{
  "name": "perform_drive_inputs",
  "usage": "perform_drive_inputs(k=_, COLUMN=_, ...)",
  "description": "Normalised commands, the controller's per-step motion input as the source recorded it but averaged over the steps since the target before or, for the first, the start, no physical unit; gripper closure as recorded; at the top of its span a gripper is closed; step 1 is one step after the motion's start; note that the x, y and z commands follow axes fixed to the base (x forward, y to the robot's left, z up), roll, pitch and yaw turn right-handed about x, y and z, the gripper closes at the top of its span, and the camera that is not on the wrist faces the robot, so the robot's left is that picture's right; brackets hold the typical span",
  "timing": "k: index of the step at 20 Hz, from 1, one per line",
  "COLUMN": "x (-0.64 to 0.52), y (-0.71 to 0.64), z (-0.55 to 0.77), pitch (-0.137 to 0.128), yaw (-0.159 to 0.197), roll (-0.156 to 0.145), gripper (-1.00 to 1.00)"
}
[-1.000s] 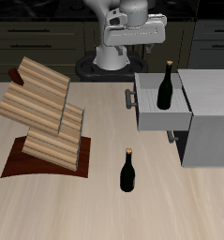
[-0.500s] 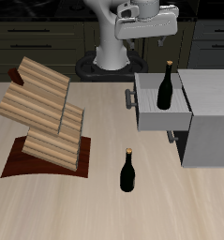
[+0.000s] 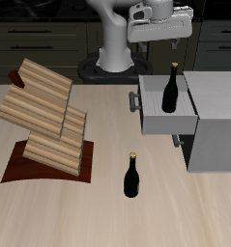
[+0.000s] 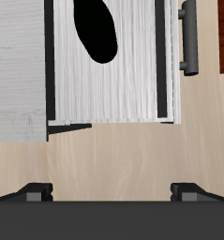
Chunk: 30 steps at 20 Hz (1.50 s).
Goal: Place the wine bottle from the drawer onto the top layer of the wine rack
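The wine bottle (image 3: 171, 89) stands upright in the open grey drawer (image 3: 161, 120), dark glass with a gold cap. In the wrist view it shows as a black shape (image 4: 99, 28) inside the drawer (image 4: 113, 84), whose handle (image 4: 186, 37) is alongside. My gripper (image 3: 160, 41) hangs open high above the drawer's back end, well clear of the bottle, with nothing between its fingertips (image 4: 34, 192). The wine rack (image 3: 47, 125) stands across the table, its top layer (image 3: 44, 81) a bare tilted wooden slab.
A second dark bottle (image 3: 132, 177) stands on the table nearer the front edge, between rack and cabinet. The grey cabinet (image 3: 216, 130) holds the drawer. The rack's dark red-brown base (image 3: 15, 169) lies on the table.
My gripper has risen and shifted sideways from over the robot base toward the drawer. Both bottles, the drawer and the rack stay put.
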Motion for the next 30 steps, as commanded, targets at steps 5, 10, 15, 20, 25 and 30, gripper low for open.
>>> perform_drive_inputs(k=5, x=0.07, y=0.17, z=0.05, pitch=-0.102, yaw=0.047, roll=0.041, gripper=-1.00)
perform_drive_inputs(k=10, x=0.02, y=0.05, z=0.05, pitch=-0.095, yaw=0.022, roll=0.043, gripper=-1.00)
perform_drive_inputs(k=15, x=0.07, y=-0.09, z=0.06, pitch=-0.116, yaw=0.031, roll=0.015, gripper=-1.00)
perform_drive_inputs(k=20, x=0.20, y=-0.05, z=-0.17, pitch=-0.080, yaw=0.041, roll=-0.008, gripper=-1.00)
perform_drive_inputs(k=25, x=0.11, y=-0.03, z=-0.20, pitch=-0.068, yaw=0.068, roll=-0.009, gripper=-1.00)
perform_drive_inputs(k=30, x=0.03, y=-0.12, z=-0.07, pitch=-0.085, yaw=0.010, roll=-0.034, gripper=-1.00)
